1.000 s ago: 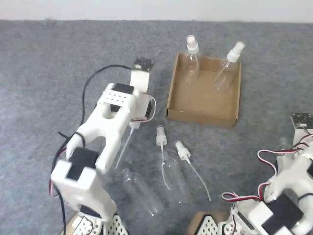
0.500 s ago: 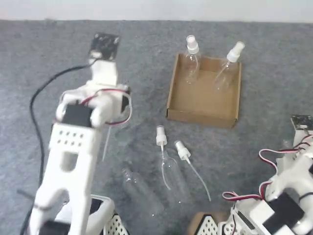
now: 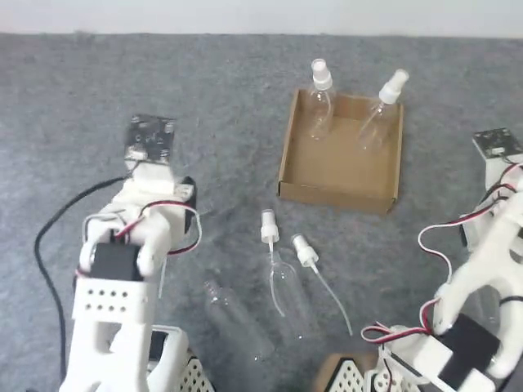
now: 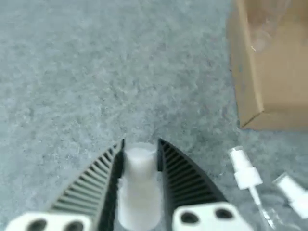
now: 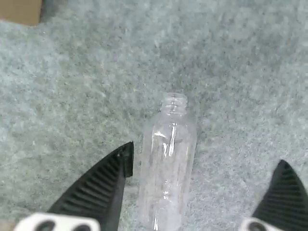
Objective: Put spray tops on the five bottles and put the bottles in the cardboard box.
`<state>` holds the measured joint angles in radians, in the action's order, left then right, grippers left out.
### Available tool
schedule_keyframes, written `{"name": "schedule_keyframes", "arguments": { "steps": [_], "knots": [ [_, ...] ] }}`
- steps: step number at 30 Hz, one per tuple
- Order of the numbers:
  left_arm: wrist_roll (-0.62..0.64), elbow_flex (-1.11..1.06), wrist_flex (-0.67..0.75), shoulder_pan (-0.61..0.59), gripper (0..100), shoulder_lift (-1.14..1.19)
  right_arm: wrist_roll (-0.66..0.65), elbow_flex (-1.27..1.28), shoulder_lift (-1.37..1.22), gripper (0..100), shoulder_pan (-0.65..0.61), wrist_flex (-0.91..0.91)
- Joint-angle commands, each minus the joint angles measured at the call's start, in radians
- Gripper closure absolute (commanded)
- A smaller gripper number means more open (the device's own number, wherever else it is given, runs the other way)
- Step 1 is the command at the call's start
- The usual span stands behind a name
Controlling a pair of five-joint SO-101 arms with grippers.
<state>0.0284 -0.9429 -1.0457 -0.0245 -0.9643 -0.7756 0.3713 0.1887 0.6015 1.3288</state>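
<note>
A white spray top (image 4: 139, 163) is clamped between the fingers of the left gripper (image 4: 140, 144). It is held above the grey tabletop (image 3: 65, 98), over the left half, well apart from everything lying there. Held up like this, it looks ready to be carried to an open neck.

The likeliest neck belongs to a bare bottle (image 3: 237, 318) lying on its side close to the tabletop's near edge. Just beside it, toward the right edge, lies another bottle (image 3: 288, 298) with a spray head (image 3: 268, 224) whose tube already runs down inside. Whether that head is seated tight cannot be told. Next to that pair lies a loose spray top (image 3: 304, 249), its long tube trailing toward the near edge, evidently waiting for a bottle.

Near the right edge, the right gripper (image 5: 204, 154) hangs with its fingers spread wide over a third topless bottle (image 5: 168, 163). The bottle lies flat with its neck pointing away from the wrist. One finger is just beside the bottle's body and the other stands well off, so closing would probably catch the body and leave the mouth free.

Toward the far edge, right of the middle, stands the cardboard box (image 3: 335, 194). One capped bottle (image 3: 320, 102) and a second capped bottle (image 3: 377, 121) lean inside it against the far wall. By that count two of the five are done.
</note>
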Motion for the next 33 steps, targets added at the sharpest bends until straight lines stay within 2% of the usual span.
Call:
{"name": "schedule_keyframes", "arguments": {
  "steps": [1, 7, 33],
  "knots": [
    [-0.008, -0.059, 0.069, -0.035, 99, -0.098, -0.051, -0.025, 0.005, 69.4, -0.001, 0.004],
    [-0.008, -0.091, 0.075, -0.04, 99, -0.157, -0.075, 0.044, 0.005, 70.6, 0.004, -0.107],
    [-0.009, -0.111, 0.08, -0.04, 99, -0.166, -0.075, 0.101, 0.005, 70.6, 0.001, -0.113]
  ]
}}
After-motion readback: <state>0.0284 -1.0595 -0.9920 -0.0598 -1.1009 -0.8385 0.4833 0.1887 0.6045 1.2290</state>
